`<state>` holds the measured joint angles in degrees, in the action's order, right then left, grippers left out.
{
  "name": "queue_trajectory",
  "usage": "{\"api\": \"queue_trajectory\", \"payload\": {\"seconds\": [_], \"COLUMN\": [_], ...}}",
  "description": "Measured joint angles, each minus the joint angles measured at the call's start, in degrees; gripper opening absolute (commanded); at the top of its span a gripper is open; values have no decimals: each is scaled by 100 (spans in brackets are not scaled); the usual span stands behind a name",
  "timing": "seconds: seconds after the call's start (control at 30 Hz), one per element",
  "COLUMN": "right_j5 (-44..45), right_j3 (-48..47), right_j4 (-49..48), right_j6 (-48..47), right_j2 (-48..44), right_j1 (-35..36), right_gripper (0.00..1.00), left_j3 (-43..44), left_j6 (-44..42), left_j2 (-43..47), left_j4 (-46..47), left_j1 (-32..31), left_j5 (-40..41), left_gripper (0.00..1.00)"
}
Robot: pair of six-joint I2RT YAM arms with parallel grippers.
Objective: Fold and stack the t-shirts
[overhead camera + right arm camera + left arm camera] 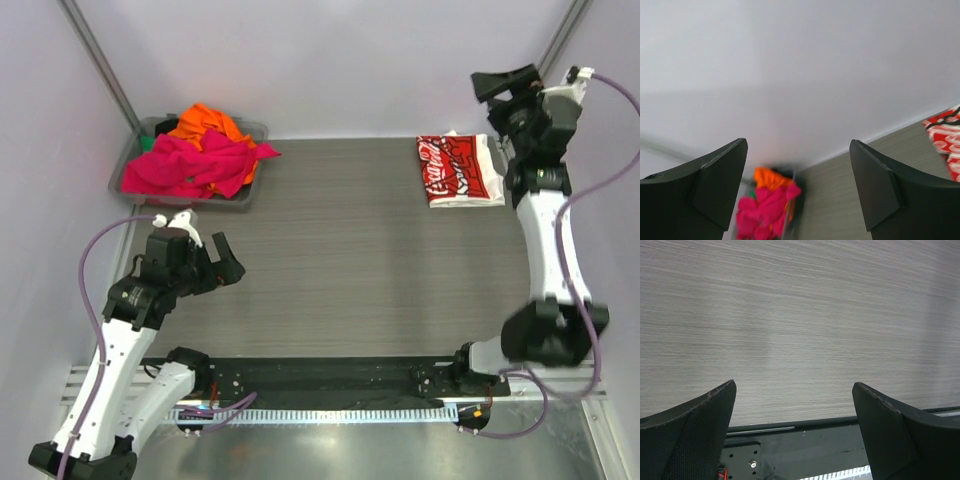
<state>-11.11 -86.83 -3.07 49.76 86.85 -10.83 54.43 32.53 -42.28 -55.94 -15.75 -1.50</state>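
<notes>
— So, where is the white shirt (460, 170)?
— Folded flat on the counter (340, 250), at the far right corner, just beside the right arm. Its red-and-white print faces up.
— Can you read the print?
— Yes. There are curling white strokes on red, and they spell out the brand name Coca-Cola.
— And the others?
— The pink shirt (195, 165) lies crumpled in the grey bin (128, 168) at the far left, spilling over its rim. The orange shirt (205, 122) is bunched behind it, touching it.
— The left pincer (222, 262)?
— Spread wide with nothing in it, over bare counter at the near left, apart from the bin.
— The right pincer (505, 85)?
— Likewise wide apart and empty, raised by the far right corner, clear of the white shirt. Its camera looks across at the bin, which is blurred there, and the edge of the print shows at the right of that view.
</notes>
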Motion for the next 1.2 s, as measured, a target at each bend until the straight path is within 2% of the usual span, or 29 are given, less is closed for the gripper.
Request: {"api": "queue_trajectory", "payload": {"seconds": [0.07, 0.1, 0.2, 0.3, 0.43, 0.67, 1.2], "right_j5": [-44, -63, -83, -107, -133, -94, -63], "right_j3": [938, 1082, 2452, 3611, 4531, 4922, 5149], "right_j4": [238, 328, 846, 1580, 2736, 3657, 3880], "right_j6": [-254, -289, -463, -542, -588, -588, -544], "right_j2": [-1423, -1604, -3139, -4299, -5285, -5845, -5853], "right_j1": [422, 566, 822, 927, 1097, 1250, 1250], "right_gripper": [89, 89, 90, 91, 90, 90, 90], "left_j3": [0, 0, 0, 0, 0, -2, -26], "left_j6": [0, 0, 2, 7, 24, 48, 50], "left_j2": [76, 109, 210, 286, 400, 437, 455], "left_j4": [0, 0, -2, 0, -2, -2, -2], "left_j1": [0, 0, 0, 0, 0, 0, 0], "left_j5": [9, 17, 42, 107, 188, 299, 345], "left_gripper": [100, 100, 100, 100, 100, 100, 100]}}
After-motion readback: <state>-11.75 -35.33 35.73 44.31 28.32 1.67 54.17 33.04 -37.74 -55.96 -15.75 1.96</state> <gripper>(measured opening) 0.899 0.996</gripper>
